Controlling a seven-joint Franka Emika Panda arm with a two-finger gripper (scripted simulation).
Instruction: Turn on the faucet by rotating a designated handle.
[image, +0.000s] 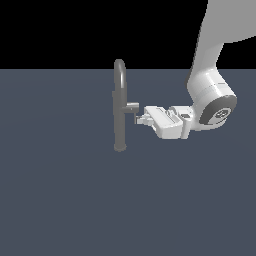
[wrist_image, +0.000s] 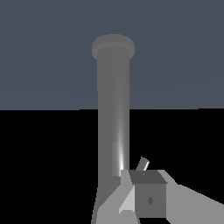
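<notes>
The faucet (image: 120, 112) is a slim grey column with an arched spout on top, standing on the dark floor. Its handle (image: 133, 106) is a short stub pointing toward the exterior view's right. My gripper (image: 138, 119) reaches in level from that side, its tips just under the stub's outer end and a little short of the column. In the wrist view the faucet column (wrist_image: 113, 113) fills the middle. The handle's thin rod (wrist_image: 143, 164) pokes out right at my gripper (wrist_image: 133, 177). The fingers (wrist_image: 148, 199) look pressed together with nothing held between them.
A flat grey-blue floor (image: 60, 200) spreads all around the faucet. My white arm (image: 212, 95) comes down from the exterior view's upper right. Nothing else stands nearby.
</notes>
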